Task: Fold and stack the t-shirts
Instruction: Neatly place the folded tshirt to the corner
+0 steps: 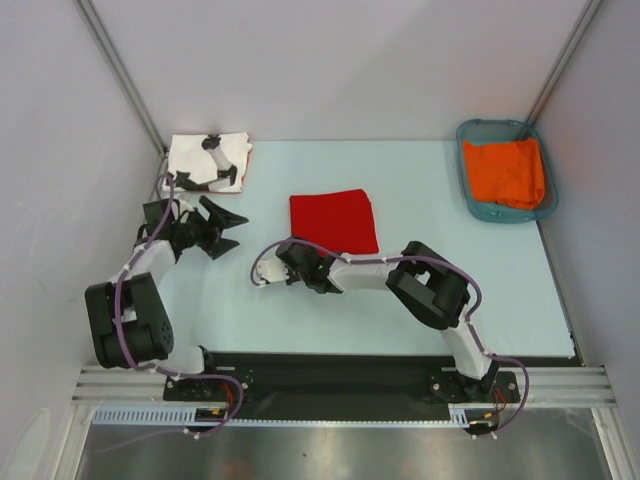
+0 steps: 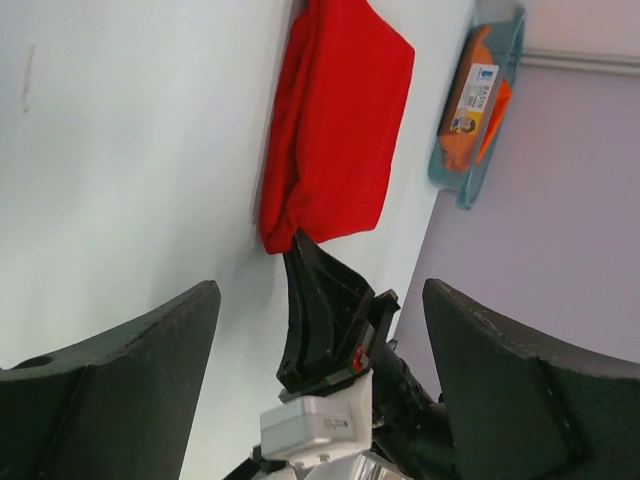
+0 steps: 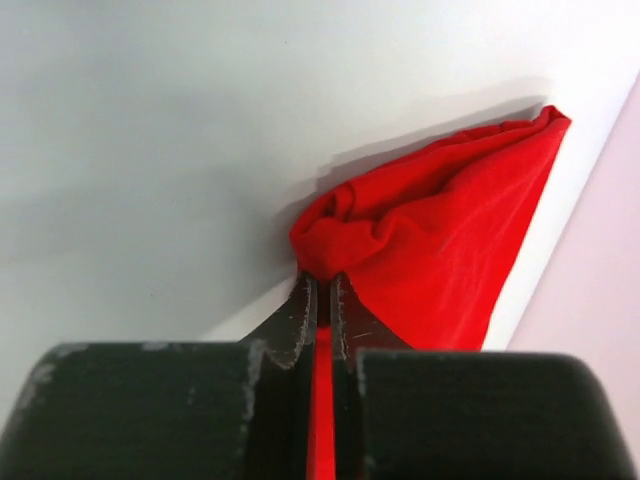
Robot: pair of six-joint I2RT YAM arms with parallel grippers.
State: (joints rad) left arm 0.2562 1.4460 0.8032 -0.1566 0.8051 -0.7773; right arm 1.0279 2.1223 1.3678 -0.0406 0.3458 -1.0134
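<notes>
Far L corner of bench (image 1: 500, 290): white printed t-shirt (image 1: 192, 153), looks folded, lying flat. L end effector (image 1: 232, 236) just in front of it, jaws wide, nothing in them. Mid-bench: red t-shirt (image 1: 335, 220) folded to a square. R end effector (image 3: 322, 288) pinched tight on its near-L corner. Cloth prob. light, limp, plies may slide, so grab thru all layers at a corner/edge and lift low or the fold sags open. Far R: teal basket (image 1: 466, 175) w/ orange cloth (image 1: 505, 170).

Red t-shirt (image 3: 432, 262) corner in right claw (image 3: 321, 290)
</notes>
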